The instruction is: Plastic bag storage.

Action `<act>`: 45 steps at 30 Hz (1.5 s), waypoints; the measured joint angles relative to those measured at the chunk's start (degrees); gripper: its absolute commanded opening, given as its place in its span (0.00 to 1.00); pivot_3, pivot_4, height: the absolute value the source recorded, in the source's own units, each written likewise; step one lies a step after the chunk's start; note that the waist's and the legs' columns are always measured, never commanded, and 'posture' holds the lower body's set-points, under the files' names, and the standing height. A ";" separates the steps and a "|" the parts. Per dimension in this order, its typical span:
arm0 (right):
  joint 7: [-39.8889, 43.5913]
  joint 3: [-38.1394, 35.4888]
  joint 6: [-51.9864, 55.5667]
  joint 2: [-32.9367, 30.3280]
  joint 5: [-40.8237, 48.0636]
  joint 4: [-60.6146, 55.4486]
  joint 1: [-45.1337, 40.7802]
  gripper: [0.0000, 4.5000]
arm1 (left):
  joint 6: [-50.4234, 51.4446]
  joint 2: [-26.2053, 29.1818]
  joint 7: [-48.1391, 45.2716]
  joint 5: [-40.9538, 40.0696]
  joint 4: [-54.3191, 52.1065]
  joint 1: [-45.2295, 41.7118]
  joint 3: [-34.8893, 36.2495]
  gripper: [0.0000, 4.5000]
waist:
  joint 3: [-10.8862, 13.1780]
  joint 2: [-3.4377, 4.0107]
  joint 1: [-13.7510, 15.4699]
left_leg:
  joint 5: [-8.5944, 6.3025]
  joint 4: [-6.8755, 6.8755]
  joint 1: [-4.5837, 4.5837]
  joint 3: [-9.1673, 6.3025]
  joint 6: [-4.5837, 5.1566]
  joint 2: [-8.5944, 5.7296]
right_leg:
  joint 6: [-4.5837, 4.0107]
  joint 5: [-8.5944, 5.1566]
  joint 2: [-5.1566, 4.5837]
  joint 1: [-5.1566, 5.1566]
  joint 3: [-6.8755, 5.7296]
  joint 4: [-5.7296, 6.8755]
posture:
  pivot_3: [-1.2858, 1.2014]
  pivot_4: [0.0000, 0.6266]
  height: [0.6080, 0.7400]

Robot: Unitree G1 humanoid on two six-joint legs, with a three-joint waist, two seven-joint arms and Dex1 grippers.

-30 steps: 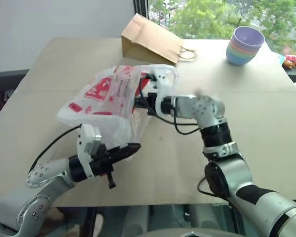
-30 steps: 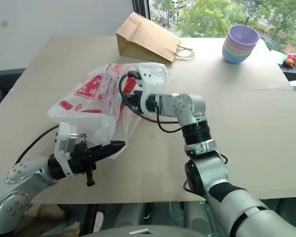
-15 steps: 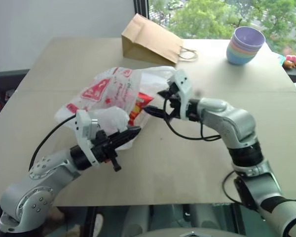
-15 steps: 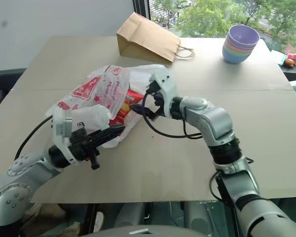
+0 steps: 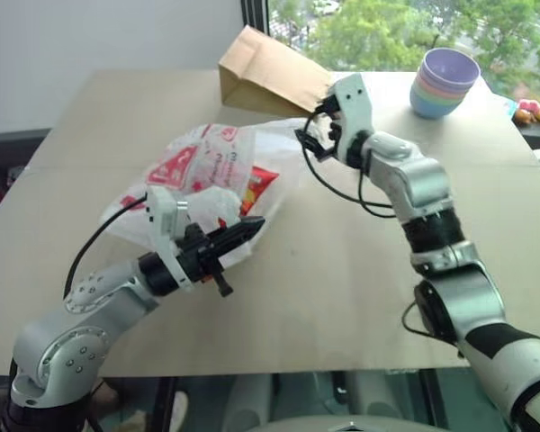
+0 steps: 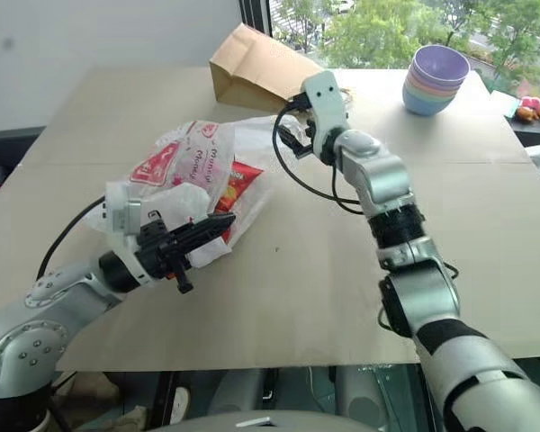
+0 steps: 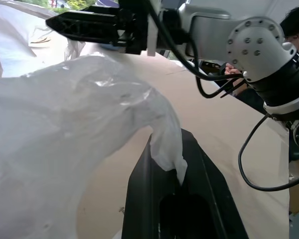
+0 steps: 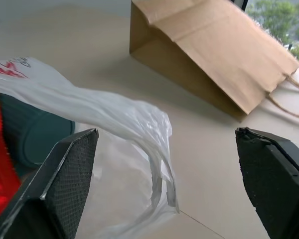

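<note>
Right claw withdrawn, plastic bag just beside

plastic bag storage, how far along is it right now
Looks done: little; the plastic bag lies spread on the table, with a red packet showing inside it. In hand: the left gripper is shut on the bag's near edge, while the right gripper is open at its far handle, gripping nothing. Left: gathering the bag up and putting it away, perhaps into the brown paper bag.

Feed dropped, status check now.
Left gripper shut on thin translucent white plastic bag with red print. Right gripper open, at bag's far edge. Brown paper bag just beyond.
</note>
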 measured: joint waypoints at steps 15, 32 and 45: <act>9.87 -10.29 8.34 -10.14 7.20 0.11 -3.36 0.01 | 1.26 1.42 9.65 -28.74 7.23 -11.31 6.47 0.00 | 0.05 0.07 0.78 | 0.01 0.13 -0.01 -0.23 0.01 -0.06 | 0.00 0.01 -0.04 0.10 -0.19 0.08 | 0.52 0.24 1.00; 13.78 -14.07 18.74 -32.52 8.45 1.44 -21.96 0.01 | -11.71 -5.92 4.25 -4.23 61.38 -70.33 0.85 0.00 | 0.08 0.05 1.16 | 0.04 -0.12 -0.24 0.06 -0.04 -0.27 | 0.18 0.08 -0.16 -0.04 0.13 -0.15 | 0.52 0.24 1.00; 12.64 -27.03 31.73 -38.50 16.18 -42.65 17.15 0.01 | -3.78 -4.72 -2.84 6.75 34.82 -39.62 -2.77 0.00 | 0.08 0.08 0.43 | -0.01 -0.01 -0.17 0.04 0.04 -0.16 | 0.18 0.08 -0.14 -0.05 0.22 -0.05 | 0.52 0.24 1.00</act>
